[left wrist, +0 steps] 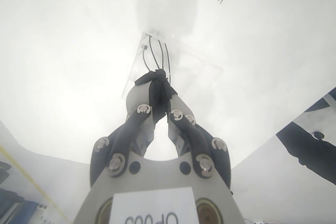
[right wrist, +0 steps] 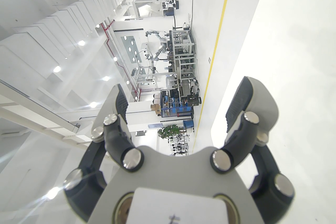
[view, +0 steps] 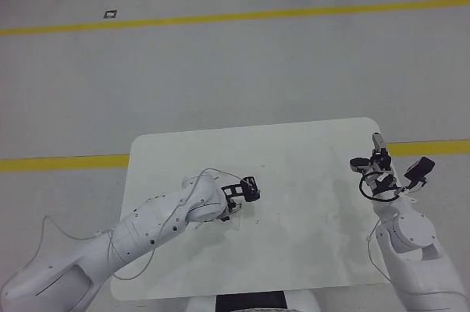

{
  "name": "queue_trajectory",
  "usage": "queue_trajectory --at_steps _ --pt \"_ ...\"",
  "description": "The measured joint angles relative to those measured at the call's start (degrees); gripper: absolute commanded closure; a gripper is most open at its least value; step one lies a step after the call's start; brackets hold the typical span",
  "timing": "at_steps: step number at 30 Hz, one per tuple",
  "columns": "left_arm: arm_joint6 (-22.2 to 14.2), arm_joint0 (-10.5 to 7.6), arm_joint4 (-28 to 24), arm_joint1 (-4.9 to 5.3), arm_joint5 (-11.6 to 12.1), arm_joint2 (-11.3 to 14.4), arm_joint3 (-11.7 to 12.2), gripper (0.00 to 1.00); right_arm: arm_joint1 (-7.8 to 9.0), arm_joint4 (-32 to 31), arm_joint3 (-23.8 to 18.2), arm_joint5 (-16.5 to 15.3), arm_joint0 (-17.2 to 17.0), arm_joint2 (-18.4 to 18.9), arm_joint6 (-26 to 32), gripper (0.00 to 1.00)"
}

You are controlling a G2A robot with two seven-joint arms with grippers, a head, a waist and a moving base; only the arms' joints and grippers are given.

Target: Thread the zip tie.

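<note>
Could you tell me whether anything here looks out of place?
Nothing spilled or broken. The black zip ties are looped through a clear plastic piece on the table, with the left gripper shut at its edge; the right gripper, open, points away past the table's edge.

Broad bare white table (view: 313, 226) lay between my arms, plenty of passage there. On the left, the clear plastic piece with the zip ties (left wrist: 153, 57) sat right at the tips of the pinched-together left gripper (left wrist: 157, 78). My right gripper (right wrist: 183, 87), fingers spread, hung at the table's right edge, open floor (view: 219, 78) beyond.
</note>
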State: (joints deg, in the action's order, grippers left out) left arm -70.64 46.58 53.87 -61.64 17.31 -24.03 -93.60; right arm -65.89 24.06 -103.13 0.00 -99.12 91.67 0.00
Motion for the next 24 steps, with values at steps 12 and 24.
queue_trajectory --at_steps 12,24 --pt "0.68 1.53 1.05 0.51 1.26 0.34 1.01 0.8 0.0 0.0 0.0 0.0 0.0 0.0 0.0 0.0" --pt "0.81 -0.22 0.21 -1.6 1.86 2.97 5.1 0.85 0.0 0.0 0.0 0.0 0.0 0.0 0.0 0.0"
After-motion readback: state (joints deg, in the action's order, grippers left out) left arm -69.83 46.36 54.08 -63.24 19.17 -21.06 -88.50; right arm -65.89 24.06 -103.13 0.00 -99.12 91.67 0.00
